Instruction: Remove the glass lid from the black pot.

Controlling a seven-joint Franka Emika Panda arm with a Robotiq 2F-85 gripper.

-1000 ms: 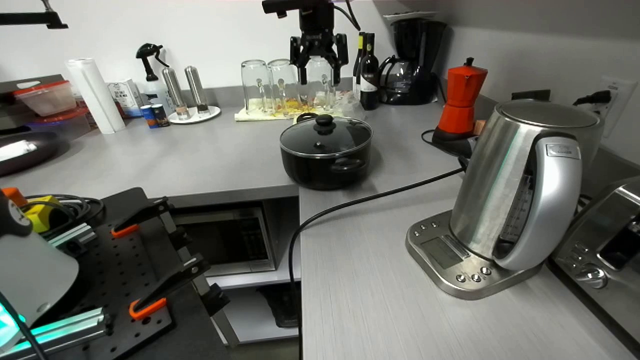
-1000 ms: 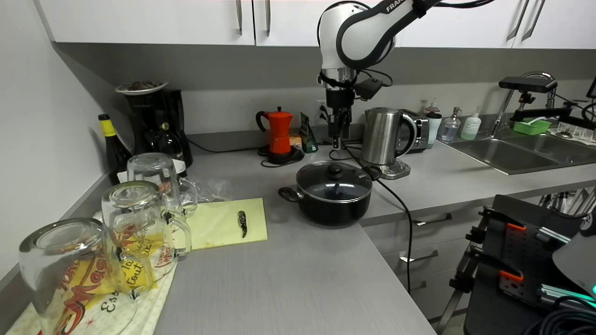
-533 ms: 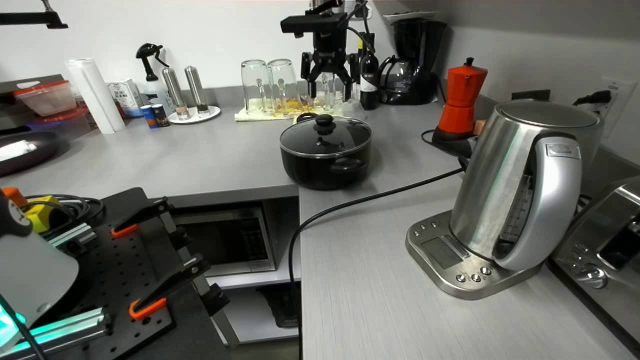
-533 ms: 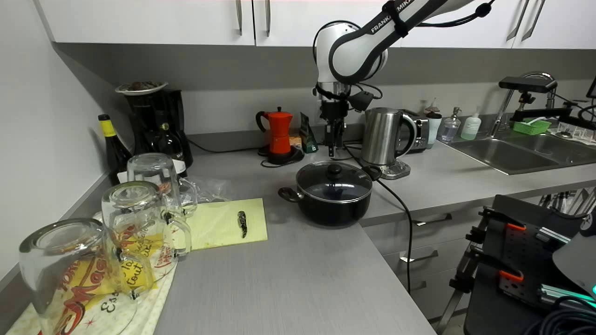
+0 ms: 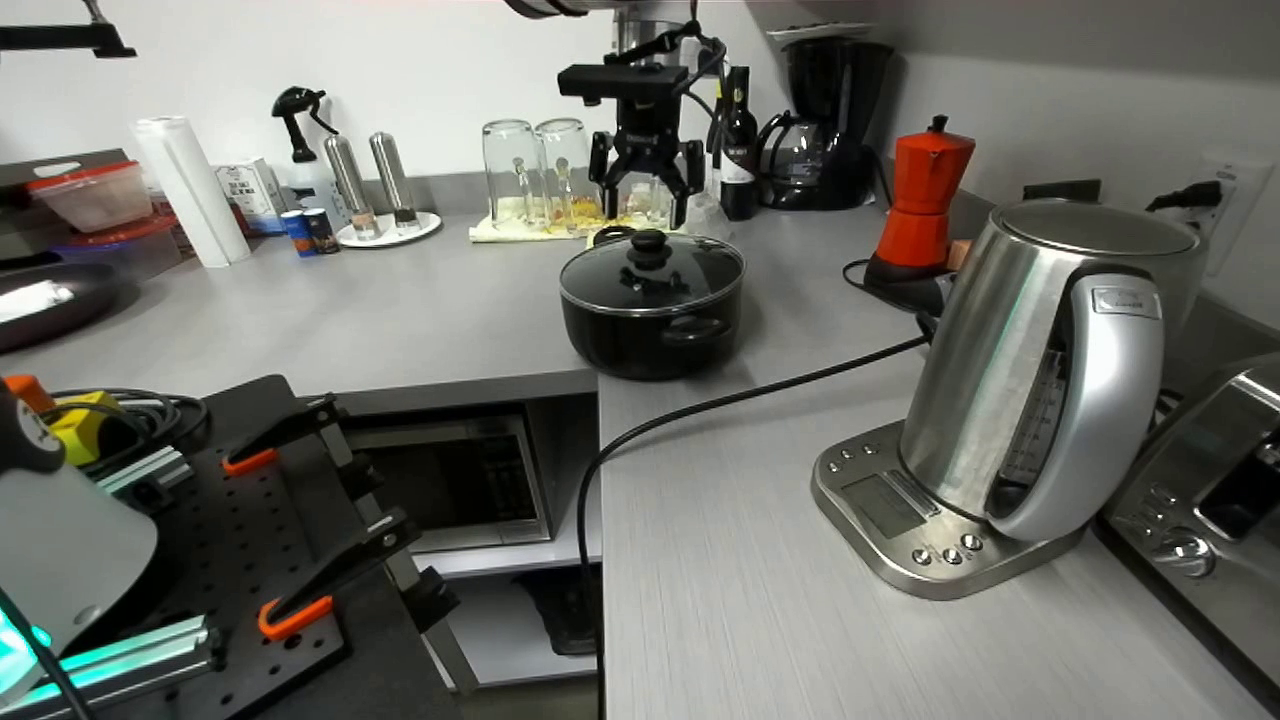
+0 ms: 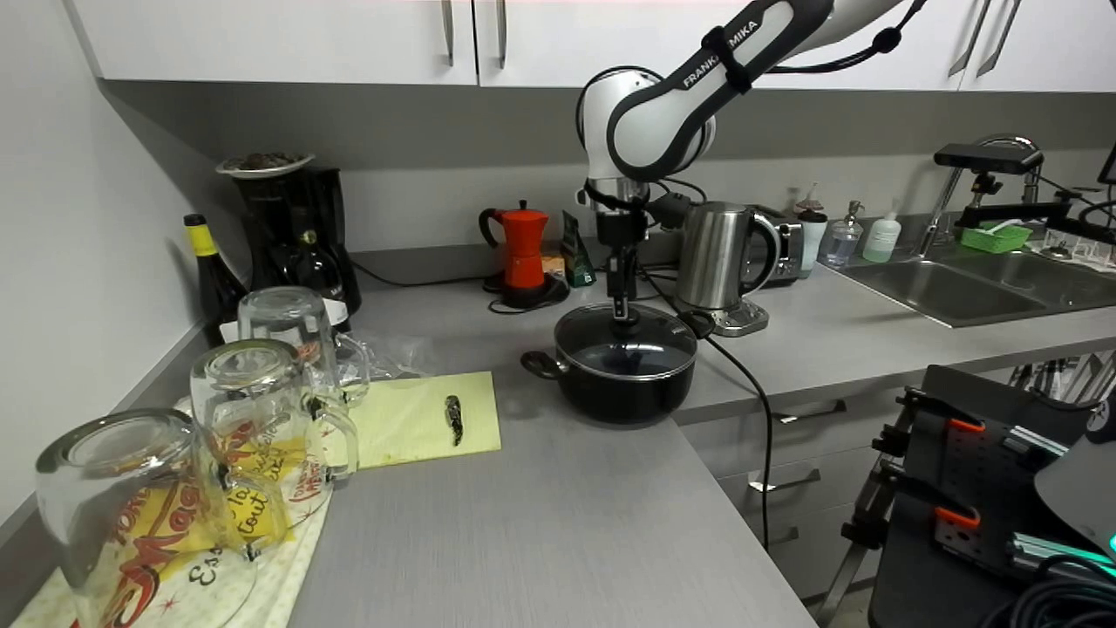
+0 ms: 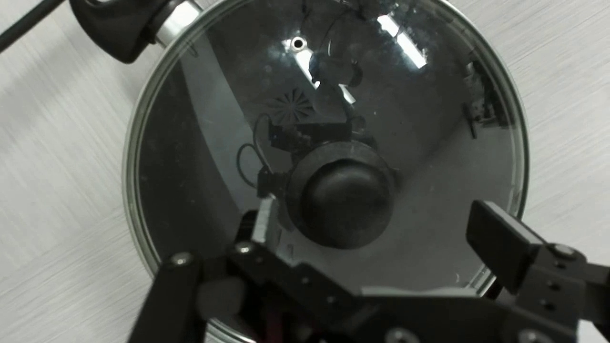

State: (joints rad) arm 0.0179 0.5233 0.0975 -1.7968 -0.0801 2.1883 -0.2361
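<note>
Hanging over the lid with its fingers pointing down, the hand stands wide. The wrist view puts the black knob between the spread fingers, nearer the one at the left of that picture. In an exterior view the fingertips cover part of the knob; whether they touch it, I cannot tell. The lid sits level on the pot, its metal rim even all round. The pot rests on the surface at its inside bend, with a black cord running near. The kettle stands upright on its base, apart from the pot, and the toaster is just beside it. The red moka pot also stands on the surface, and three glass mugs line up near a coffee maker.
</note>
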